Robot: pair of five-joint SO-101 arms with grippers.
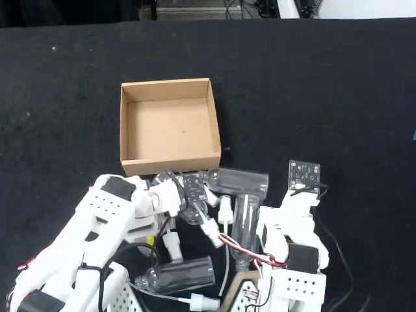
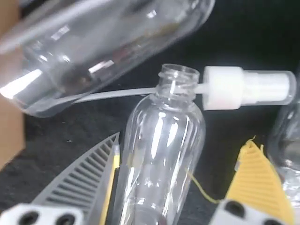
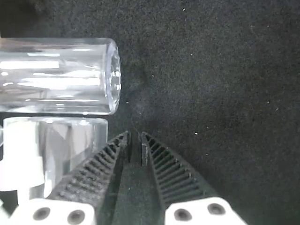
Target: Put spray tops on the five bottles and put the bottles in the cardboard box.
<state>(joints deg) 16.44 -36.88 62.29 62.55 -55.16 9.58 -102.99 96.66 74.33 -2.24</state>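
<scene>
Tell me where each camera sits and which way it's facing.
High view: fixed above the table, looking down at the cardboard box; left arm and right arm show.
Left wrist view: on the left arm, facing an uncapped bottle inside the open left gripper.
Right wrist view: on the right arm, facing the table past the right gripper.
All share lying bottles.

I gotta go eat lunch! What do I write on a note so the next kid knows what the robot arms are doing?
Left gripper: open, straddling an uncapped bottle; a loose spray top lies by its neck.
Right gripper: shut, empty, next to two bottles on their sides.
Cardboard box: nothing inside.
Done: nothing yet; no top looks fitted.
Left: fit the tops, then box all five bottles.
</scene>
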